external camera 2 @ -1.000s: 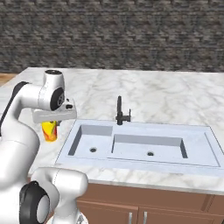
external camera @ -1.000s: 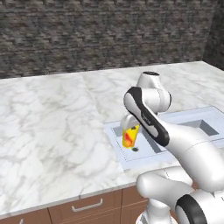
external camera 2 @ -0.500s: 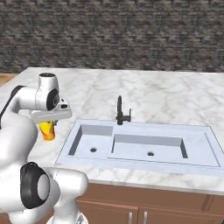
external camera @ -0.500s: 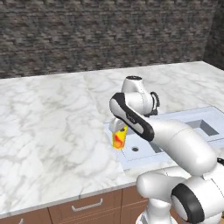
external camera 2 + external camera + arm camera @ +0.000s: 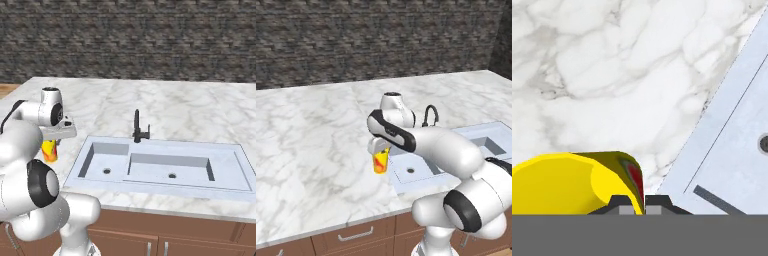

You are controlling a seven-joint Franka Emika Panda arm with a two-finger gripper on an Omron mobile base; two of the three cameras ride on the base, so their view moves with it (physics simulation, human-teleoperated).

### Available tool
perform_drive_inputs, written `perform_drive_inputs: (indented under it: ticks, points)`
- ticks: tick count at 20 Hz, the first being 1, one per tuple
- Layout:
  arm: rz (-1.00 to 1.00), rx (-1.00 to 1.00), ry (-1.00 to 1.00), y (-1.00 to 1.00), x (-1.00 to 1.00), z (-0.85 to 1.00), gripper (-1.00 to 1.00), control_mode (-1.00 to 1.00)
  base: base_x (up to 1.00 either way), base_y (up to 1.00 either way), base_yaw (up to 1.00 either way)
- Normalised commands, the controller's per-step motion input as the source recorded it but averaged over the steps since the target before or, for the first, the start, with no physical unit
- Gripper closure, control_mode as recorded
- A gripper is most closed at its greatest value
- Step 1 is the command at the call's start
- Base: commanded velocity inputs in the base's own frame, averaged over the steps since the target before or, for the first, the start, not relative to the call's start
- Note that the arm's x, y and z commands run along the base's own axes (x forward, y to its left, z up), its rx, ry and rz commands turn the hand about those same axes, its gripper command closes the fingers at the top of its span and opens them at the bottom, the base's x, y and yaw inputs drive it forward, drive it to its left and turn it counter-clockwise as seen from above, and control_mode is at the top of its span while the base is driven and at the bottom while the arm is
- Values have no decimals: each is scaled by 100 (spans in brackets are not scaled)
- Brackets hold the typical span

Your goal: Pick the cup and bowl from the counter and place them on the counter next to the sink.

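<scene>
The yellow cup (image 5: 380, 161) with its red-orange mark hangs upright just left of the sink (image 5: 401, 185), low over the white marble counter (image 5: 311, 145). My gripper (image 5: 379, 151) is shut on the cup's rim from above. From the right base the cup (image 5: 49, 151) shows under the gripper (image 5: 53, 142), left of the sink (image 5: 150, 188). In the hand view the cup (image 5: 572, 182) sits at the fingertips of the gripper (image 5: 637, 203), with counter (image 5: 612, 75) beyond and the sink's rim (image 5: 732, 145) to the right. Whether the cup touches the counter I cannot tell. The bowl is out of view.
A black faucet (image 5: 429, 116) (image 5: 138, 127) stands behind the basin. A dark stone wall (image 5: 381, 40) backs the counter. Brown cabinet drawers (image 5: 356, 235) run below the counter's front edge. Open marble stretches left of the cup.
The arm has swung left and down with the cup, from over the sink's left end to the counter beside it. The grip has stayed shut.
</scene>
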Motion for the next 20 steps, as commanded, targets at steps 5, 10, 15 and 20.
perform_drive_inputs:
  ticks: [5, 10, 15, 20]
  points:
    - [0, 0, 0, 12, 0, -56, 100, -100, 0, 0, 0]
    - [0, 0, -2, 2, 2, -41, 100, -100, 0, 0, 0]
    - [0, 0, 0, 0, 5, -55, 100, -100, 0, 0, 0]
    - [0, 0, -2, 0, 0, -43, 100, -100, 0, 0, 0]
